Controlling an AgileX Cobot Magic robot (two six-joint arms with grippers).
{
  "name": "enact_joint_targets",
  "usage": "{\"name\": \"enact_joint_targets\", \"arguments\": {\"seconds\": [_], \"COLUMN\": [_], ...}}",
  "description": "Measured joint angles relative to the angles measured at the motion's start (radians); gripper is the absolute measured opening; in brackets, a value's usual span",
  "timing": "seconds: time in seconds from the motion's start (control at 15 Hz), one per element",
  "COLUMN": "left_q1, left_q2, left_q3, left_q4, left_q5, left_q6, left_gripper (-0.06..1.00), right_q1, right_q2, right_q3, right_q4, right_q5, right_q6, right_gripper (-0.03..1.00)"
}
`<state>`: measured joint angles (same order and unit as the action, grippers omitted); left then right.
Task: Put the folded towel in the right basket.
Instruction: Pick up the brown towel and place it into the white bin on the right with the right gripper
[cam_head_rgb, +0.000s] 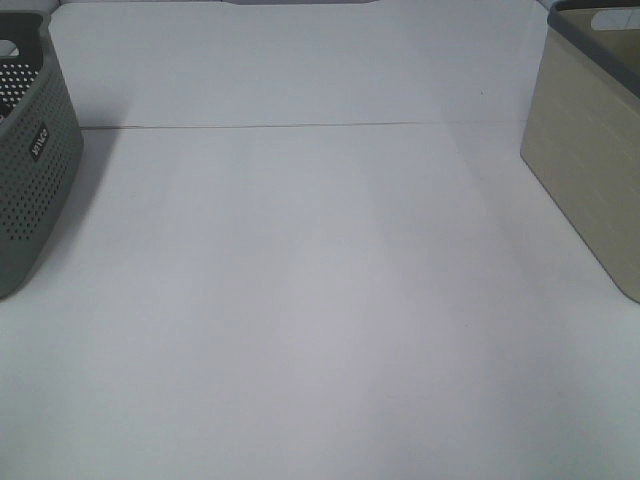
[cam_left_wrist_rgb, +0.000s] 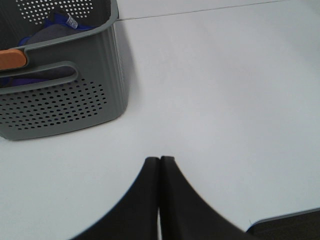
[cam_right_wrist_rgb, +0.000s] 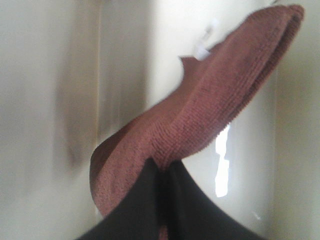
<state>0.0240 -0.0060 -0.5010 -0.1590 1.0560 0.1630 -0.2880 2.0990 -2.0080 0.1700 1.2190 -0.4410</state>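
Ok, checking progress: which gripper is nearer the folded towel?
Right: its fingers pinch the towel. The left gripper sits shut above the table beside the grey basket.

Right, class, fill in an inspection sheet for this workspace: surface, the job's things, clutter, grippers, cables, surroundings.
Surface: white table, a thin seam across it.
Job's things: reddish towel held by the right gripper among pale beige walls, seemingly inside the beige basket at the table's right edge.
Clutter: grey basket, perforated, at the left, holding blue cloth and an orange item.
Grippers: left gripper shut, holding nothing, over the table; right gripper shut on the towel.
Cables: nothing seen.
Surroundings: nothing seen.
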Motion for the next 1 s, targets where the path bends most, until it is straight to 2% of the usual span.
{"name": "enact_joint_targets", "arguments": {"seconds": [0.27, 0.67, 0.73, 0.8, 0.93, 1.0], "left_q1": [0.000, 0.000, 0.000, 0.000, 0.000, 0.000], "left_q2": [0.000, 0.000, 0.000, 0.000, 0.000, 0.000], "left_q3": [0.000, 0.000, 0.000, 0.000, 0.000, 0.000], "left_q4": [0.000, 0.000, 0.000, 0.000, 0.000, 0.000], "left_q5": [0.000, 0.000, 0.000, 0.000, 0.000, 0.000], "left_q6": [0.000, 0.000, 0.000, 0.000, 0.000, 0.000], "left_gripper": [0.00, 0.00, 0.00, 0.00, 0.00, 0.00], "right_q1": [0.000, 0.000, 0.000, 0.000, 0.000, 0.000], "right_q2": [-0.021, -0.074, -0.074, -0.074, -0.074, -0.074], "right_q3": [0.000, -0.029, -0.029, -0.029, -0.029, -0.029], "right_q4": [-0.034, -0.056, -0.055, -0.055, -0.055, -0.055], "right_q5": [0.000, -0.002, -0.002, -0.002, -0.002, -0.002], "right_q6": [0.079, 0.098, 0.102, 0.103, 0.111, 0.112], "right_gripper": [0.02, 0.03, 0.06, 0.13, 0.43, 0.52]}}
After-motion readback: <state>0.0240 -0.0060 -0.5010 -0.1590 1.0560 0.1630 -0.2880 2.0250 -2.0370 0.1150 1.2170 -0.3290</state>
